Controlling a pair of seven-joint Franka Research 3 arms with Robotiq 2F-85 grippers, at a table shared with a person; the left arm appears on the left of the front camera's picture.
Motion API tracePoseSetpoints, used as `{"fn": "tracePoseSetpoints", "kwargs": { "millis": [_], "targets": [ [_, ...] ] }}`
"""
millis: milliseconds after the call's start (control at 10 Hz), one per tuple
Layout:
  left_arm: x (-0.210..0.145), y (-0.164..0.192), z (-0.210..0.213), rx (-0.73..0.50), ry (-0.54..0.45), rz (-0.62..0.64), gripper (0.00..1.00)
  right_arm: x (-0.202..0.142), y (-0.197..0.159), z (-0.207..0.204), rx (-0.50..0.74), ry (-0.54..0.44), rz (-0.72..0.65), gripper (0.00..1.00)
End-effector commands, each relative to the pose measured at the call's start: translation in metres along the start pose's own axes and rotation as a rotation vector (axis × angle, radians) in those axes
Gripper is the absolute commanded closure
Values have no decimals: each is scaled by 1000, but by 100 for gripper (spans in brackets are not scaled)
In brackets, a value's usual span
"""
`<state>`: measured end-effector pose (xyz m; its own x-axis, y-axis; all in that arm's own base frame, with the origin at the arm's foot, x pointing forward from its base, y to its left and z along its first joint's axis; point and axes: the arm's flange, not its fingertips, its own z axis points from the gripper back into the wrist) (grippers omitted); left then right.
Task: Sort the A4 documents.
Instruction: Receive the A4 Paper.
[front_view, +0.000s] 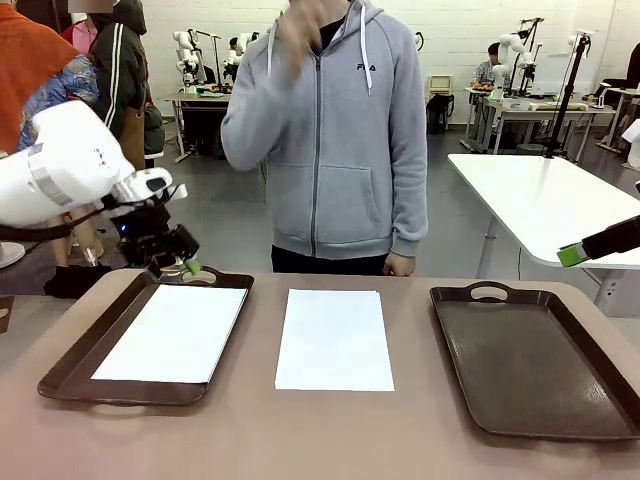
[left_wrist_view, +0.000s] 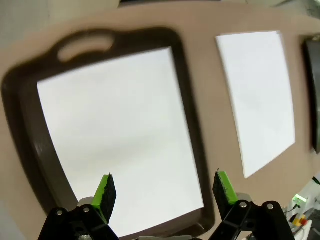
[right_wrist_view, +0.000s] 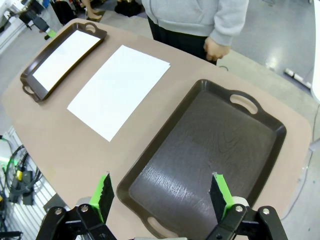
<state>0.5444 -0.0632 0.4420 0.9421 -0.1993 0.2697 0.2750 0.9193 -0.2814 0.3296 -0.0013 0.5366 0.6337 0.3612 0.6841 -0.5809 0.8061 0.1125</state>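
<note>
One A4 document (front_view: 172, 333) lies flat inside the left brown tray (front_view: 70, 362). A second A4 document (front_view: 335, 340) lies on the bare table between the two trays. My left gripper (front_view: 187, 264) hovers over the sheet in the left tray. In the left wrist view that gripper (left_wrist_view: 165, 190) is open above the sheet in the tray (left_wrist_view: 120, 135), with nothing between its fingers. My right gripper (front_view: 572, 254) hangs high above the right tray. The right wrist view shows it (right_wrist_view: 161, 194) open, high above the empty right tray (right_wrist_view: 210, 145).
A person in a grey hoodie (front_view: 335, 130) stands at the far edge, one hand (right_wrist_view: 217, 49) hanging near the table and the other raised. The right tray (front_view: 530, 360) holds nothing. A white table (front_view: 550, 200) stands behind on the right.
</note>
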Motion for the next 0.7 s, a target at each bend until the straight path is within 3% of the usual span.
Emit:
{"fn": "tracePoseSetpoints", "kwargs": {
  "millis": [0,300,500,600],
  "targets": [
    [-28,1,39,-52,-160,-115,0,-1,-1,-2,20,-3,-3,0],
    [-66,-2,117,-175,-321,-406,0,-1,-1,-2,20,-3,-3,0],
    [-89,7,145,-257,-357,-572,0,-1,-1,-2,20,-3,-3,0],
    [-94,4,157,-182,-370,-551,0,-1,-1,-2,20,-3,-3,0]
  ]
}}
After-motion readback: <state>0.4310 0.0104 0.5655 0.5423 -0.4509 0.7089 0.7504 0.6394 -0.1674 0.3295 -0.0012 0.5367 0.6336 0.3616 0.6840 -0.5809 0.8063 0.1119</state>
